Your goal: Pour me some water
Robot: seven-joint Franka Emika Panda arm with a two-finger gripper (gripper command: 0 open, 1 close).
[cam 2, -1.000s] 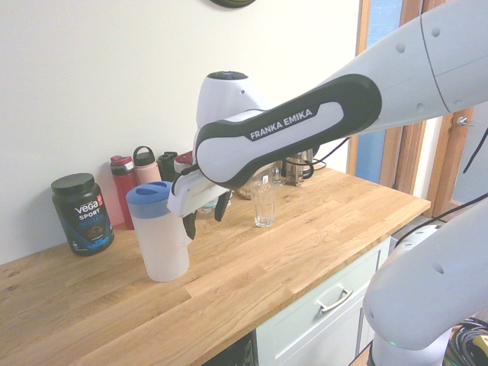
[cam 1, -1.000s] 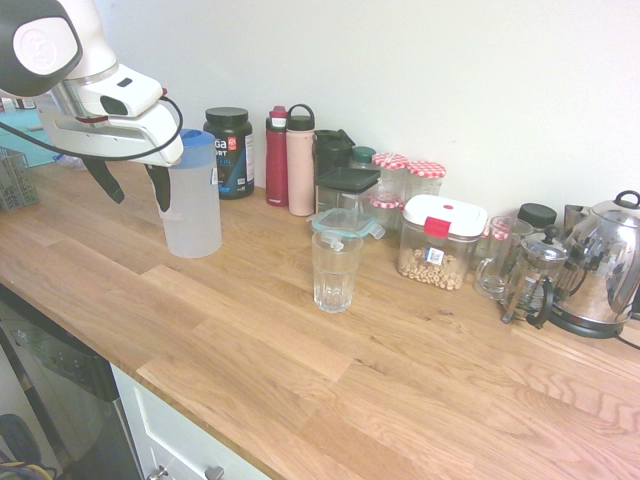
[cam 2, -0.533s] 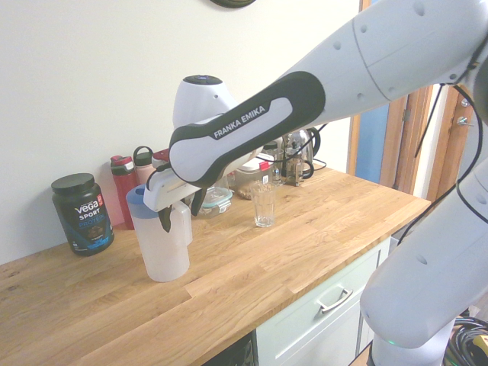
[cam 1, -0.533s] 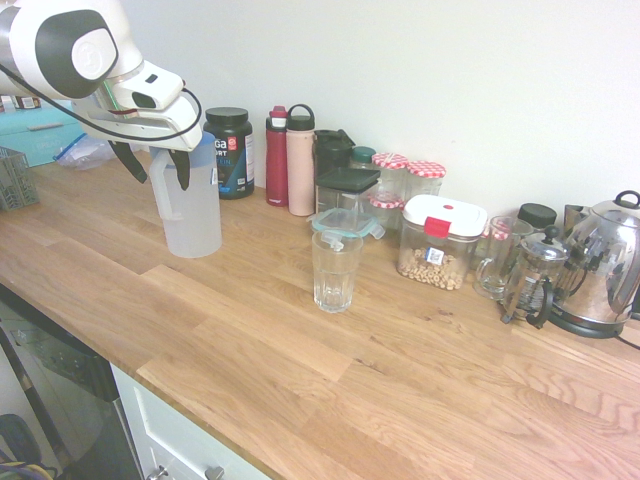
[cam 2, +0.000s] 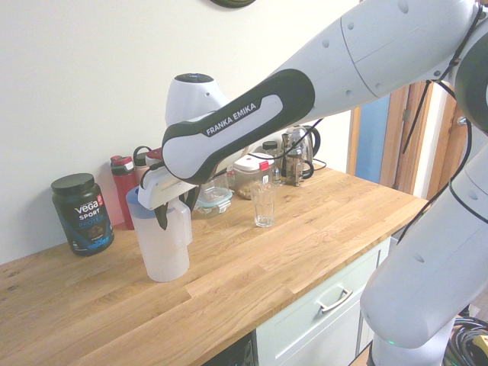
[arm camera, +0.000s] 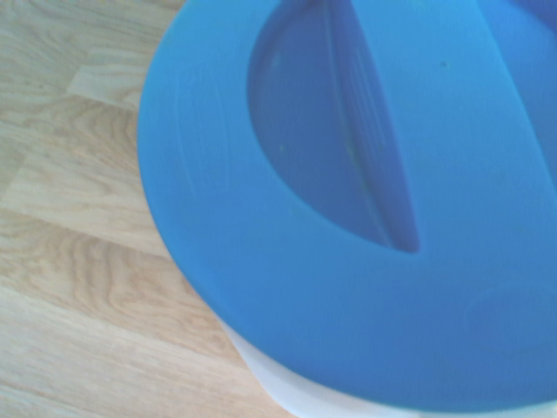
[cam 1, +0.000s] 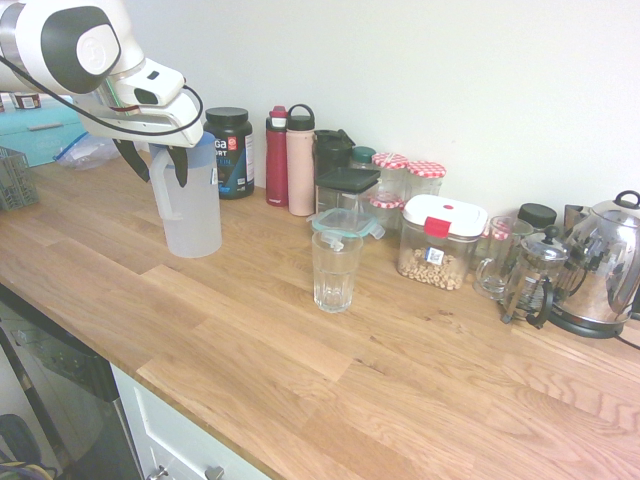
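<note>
A tall frosted white jug with a blue lid stands upright on the wooden counter, at the left in the first exterior view. No water can be made out through its frosted wall. My gripper hangs at the jug's top on the handle side. Its two dark fingers stand open either side of the handle, with gaps still showing. An empty clear glass stands further along the counter, apart from the jug.
Along the wall stand a black tub, a red bottle, a pink bottle, jars, a white-lidded box, a French press and a kettle. The counter's front edge drops off above cabinets.
The gripper has swung in towards the jug and settled over its handle, and its fingers have drawn a little closer together. Jug and glass have not moved.
</note>
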